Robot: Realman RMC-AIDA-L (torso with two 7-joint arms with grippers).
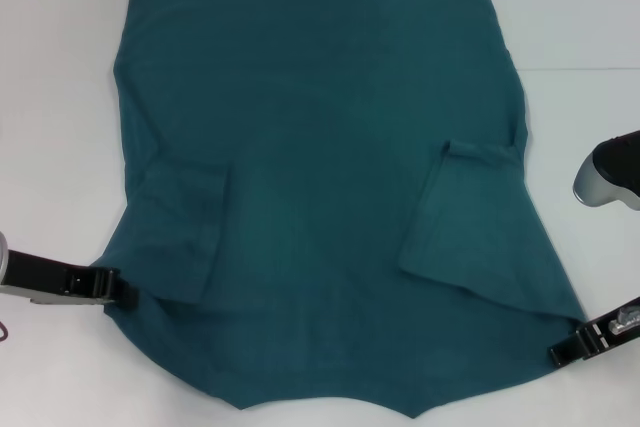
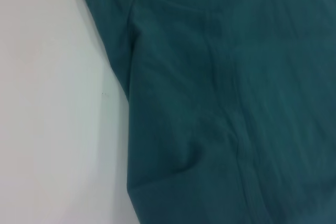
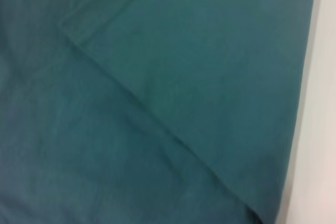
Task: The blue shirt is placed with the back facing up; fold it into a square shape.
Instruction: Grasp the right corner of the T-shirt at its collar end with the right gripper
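Shirt (image 1: 320, 147): soft teal cotton, sleeves folded in | we clamp left gripper (image 1: 128, 294) and right gripper (image 1: 562, 347) on near corners

Lab bench (plain white table (image 1: 60, 97), robot arms).

Dark teal-blue soft cotton T-shirt (image 1: 320, 177), plain side up, spread flat across the white table (image 1: 50, 67); both short sleeves folded inward, near corners stretched outward toward the table's near edge.

The blue shirt (image 1: 320, 147) is plain dark teal on a white table (image 1: 50, 97).
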